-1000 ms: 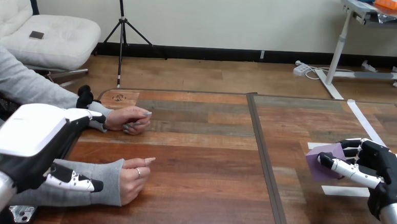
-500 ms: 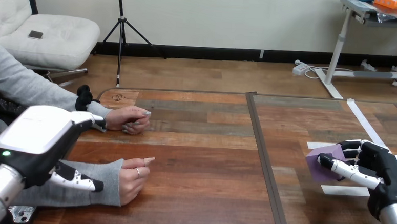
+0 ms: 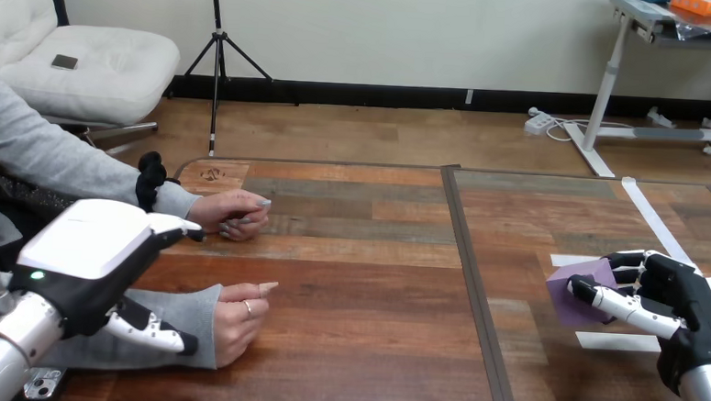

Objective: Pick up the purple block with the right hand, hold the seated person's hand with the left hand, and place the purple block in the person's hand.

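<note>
Currently right hand [image 3: 688, 305] sits at lower right of frame, fingers and thumb curled round the purple block [image 3: 569, 302], firm wrap. Block is over the table [image 3: 366, 284] at the right edge, just beside the white tape strips [image 3: 620, 341]; can't tell if it's lifted or resting. Left hand [image 3: 92, 246] is at lower left, over the grey-sleeved wrist of the person's near hand [image 3: 238, 318]; it is open, not closed on the wrist. Near hand is a loose fist on the wood. Person's far hand [image 3: 232, 214], upper left, rests curled on the table. Block and both person's hands are well apart.
</note>
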Controlling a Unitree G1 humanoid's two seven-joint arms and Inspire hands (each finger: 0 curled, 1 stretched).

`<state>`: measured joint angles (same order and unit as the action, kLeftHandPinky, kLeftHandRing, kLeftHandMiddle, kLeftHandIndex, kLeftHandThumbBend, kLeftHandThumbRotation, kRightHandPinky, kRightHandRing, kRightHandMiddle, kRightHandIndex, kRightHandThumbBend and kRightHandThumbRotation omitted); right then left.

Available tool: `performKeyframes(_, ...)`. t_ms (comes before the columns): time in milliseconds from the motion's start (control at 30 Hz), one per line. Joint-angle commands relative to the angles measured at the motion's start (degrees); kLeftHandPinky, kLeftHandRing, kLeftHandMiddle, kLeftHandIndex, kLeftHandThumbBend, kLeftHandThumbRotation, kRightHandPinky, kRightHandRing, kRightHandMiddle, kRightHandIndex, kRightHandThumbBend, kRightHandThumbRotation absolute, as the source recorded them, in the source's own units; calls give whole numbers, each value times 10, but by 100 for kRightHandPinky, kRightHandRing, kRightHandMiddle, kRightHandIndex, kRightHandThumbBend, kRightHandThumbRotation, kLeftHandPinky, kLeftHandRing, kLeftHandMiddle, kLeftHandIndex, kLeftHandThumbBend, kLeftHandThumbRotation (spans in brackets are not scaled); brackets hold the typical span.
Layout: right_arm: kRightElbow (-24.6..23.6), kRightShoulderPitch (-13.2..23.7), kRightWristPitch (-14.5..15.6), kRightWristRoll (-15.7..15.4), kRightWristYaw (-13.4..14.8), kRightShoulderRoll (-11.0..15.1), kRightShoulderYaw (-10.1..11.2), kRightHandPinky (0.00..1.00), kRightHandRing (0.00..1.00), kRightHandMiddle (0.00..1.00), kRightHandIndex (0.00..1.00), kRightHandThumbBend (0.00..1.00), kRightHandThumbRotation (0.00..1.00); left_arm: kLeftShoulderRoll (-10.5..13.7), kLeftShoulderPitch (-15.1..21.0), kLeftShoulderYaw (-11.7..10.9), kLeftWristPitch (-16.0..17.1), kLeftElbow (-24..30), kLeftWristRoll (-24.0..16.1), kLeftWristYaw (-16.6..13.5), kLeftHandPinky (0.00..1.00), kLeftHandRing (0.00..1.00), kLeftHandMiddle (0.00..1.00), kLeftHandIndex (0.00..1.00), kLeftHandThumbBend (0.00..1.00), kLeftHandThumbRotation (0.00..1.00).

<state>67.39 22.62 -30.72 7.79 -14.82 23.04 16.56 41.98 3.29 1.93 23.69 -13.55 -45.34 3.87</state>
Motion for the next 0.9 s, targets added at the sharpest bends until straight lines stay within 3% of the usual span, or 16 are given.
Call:
performKeyframes(0, -29, 41, -2, 9, -2, 24, 10, 32, 37, 41, 41, 90, 0, 17, 48, 10, -5, -4, 20, 20, 71, 82, 85, 82, 100, 38)
performKeyframes(567, -29, 40, -8, 1, 5, 29, 5, 27, 32, 38, 41, 92, 0, 12, 65, 20, -49, 4, 94, 148, 77, 87, 89, 87, 100, 38)
performKeyframes(867, -31, 39, -10, 1, 4, 30, 3, 28, 33, 38, 41, 91, 0, 11, 69, 26, -89, 21, 105, 203, 78, 88, 90, 89, 100, 40)
